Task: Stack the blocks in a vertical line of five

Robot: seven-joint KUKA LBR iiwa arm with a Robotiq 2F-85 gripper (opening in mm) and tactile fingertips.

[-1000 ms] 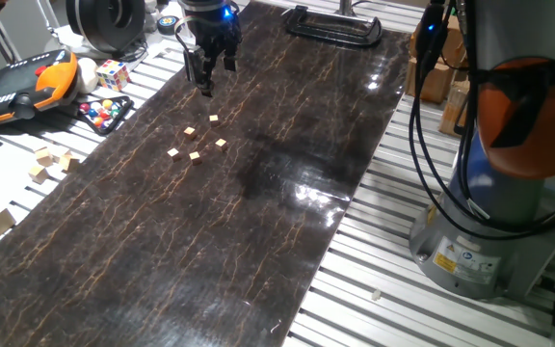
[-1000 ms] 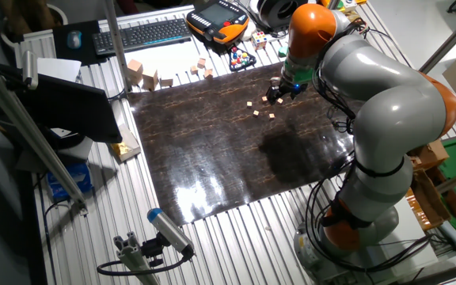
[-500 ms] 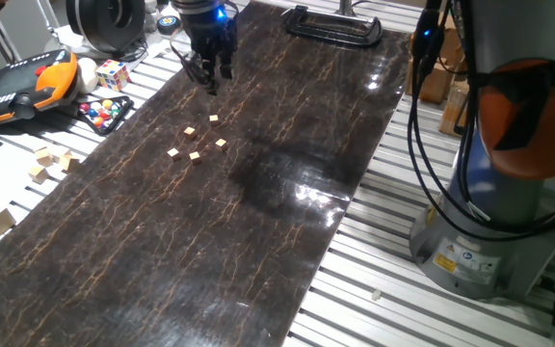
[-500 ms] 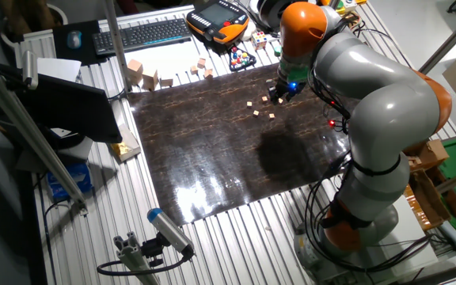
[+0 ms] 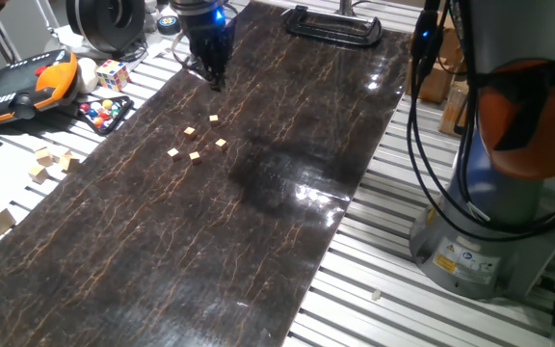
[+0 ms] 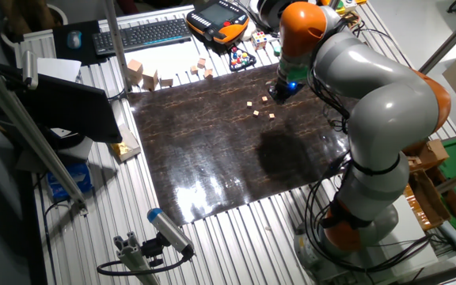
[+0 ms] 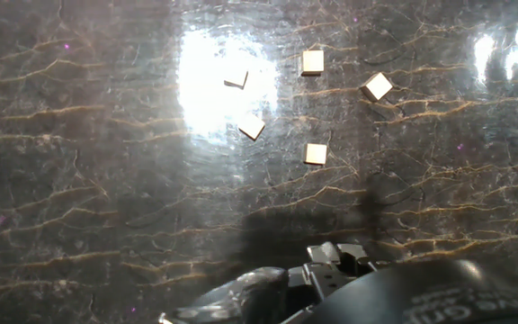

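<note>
Since a second ago your black two-finger gripper [image 5: 215,79] has stayed almost in place near the five tiny light-tan wooden cubes [image 5: 198,141] on the dark marbled tabletop [image 5: 287,173]. Its jaws have closed until nearly shut: the fingers merge into one dark shape in both fixed views. All five cubes [image 7: 306,101] lie loose, apart, unstacked; glare washes over one. Off the mat to one side: multicoloured puzzle cube [image 5: 113,74], orange-and-black pendant [image 5: 22,85], larger pale wooden blocks [image 5: 48,164]. Black clamp [image 5: 332,23] sits at the far end.
</note>
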